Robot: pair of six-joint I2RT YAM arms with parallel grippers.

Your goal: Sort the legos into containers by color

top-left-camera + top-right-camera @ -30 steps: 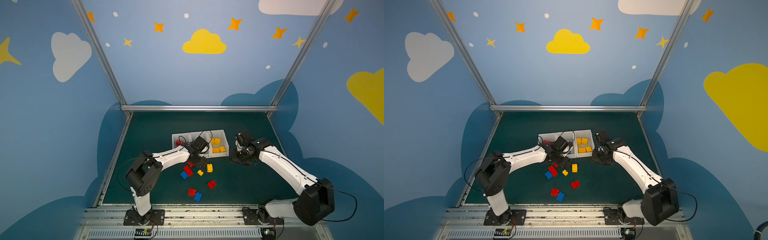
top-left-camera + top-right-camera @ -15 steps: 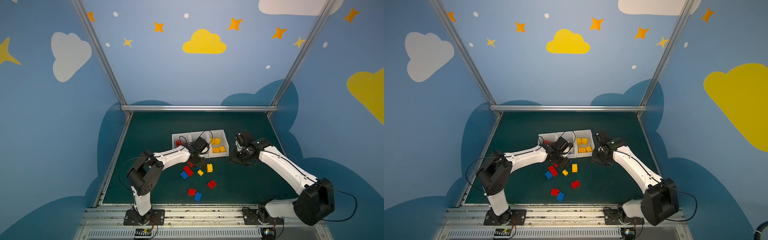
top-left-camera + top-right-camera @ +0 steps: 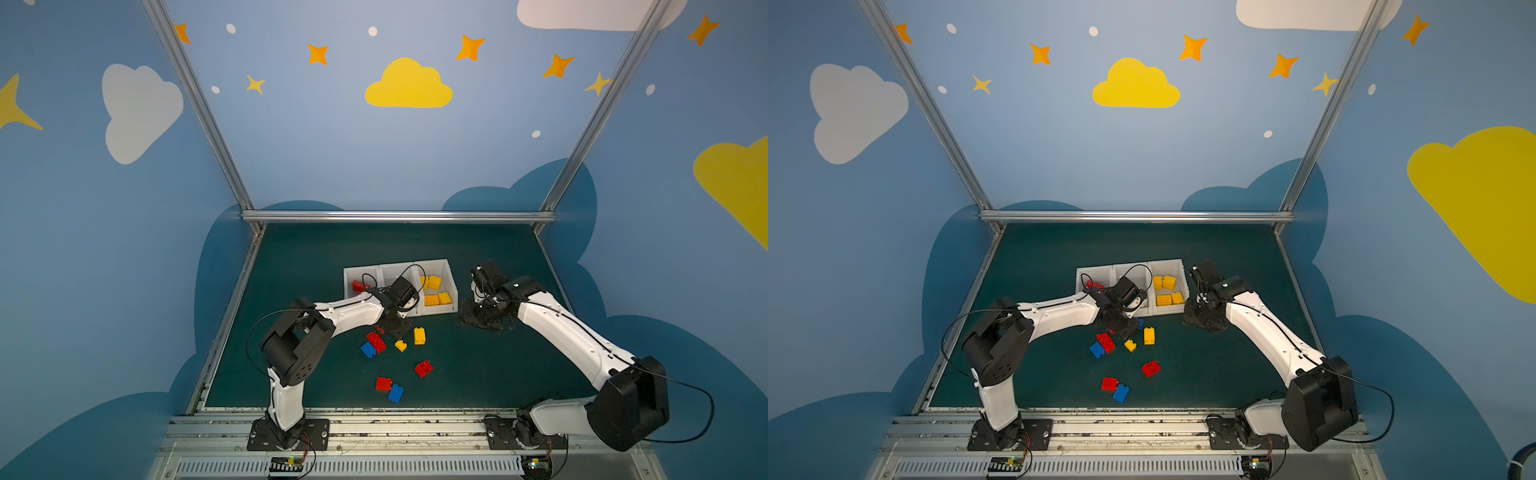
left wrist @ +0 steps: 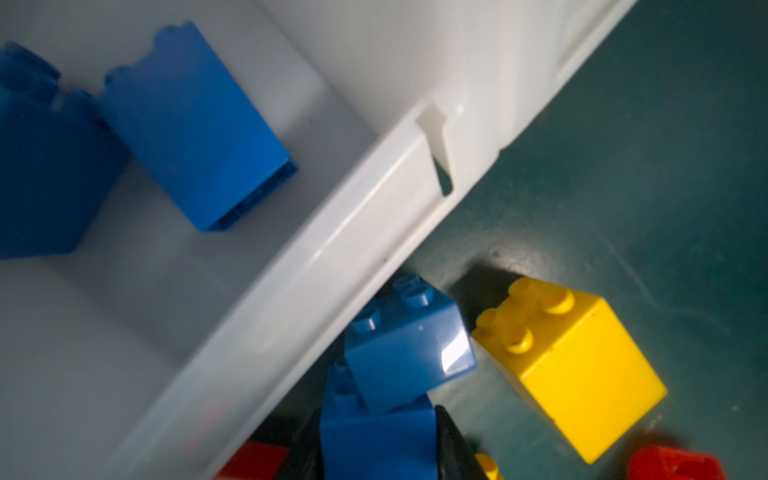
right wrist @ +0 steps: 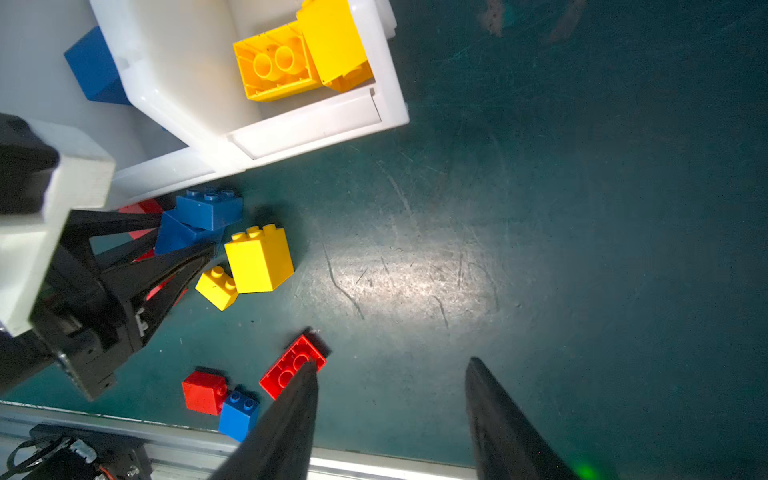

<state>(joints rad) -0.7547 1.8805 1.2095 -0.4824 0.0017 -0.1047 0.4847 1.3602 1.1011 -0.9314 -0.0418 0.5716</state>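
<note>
Our left gripper (image 5: 187,235) grips the blue lego (image 4: 374,440) just beside the middle container (image 4: 316,266); we should lift it clear of the rim before releasing. Our right gripper (image 5: 390,363) hangs open.

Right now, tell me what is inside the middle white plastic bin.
The left wrist view shows a blue plastic brick and a second blue one. In both top views the left arm covers much of the bin.

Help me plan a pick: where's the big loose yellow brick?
In both top views, the big yellow brick sits on the mat in front of the white bins, right of the small yellow brick and the left gripper.
</note>
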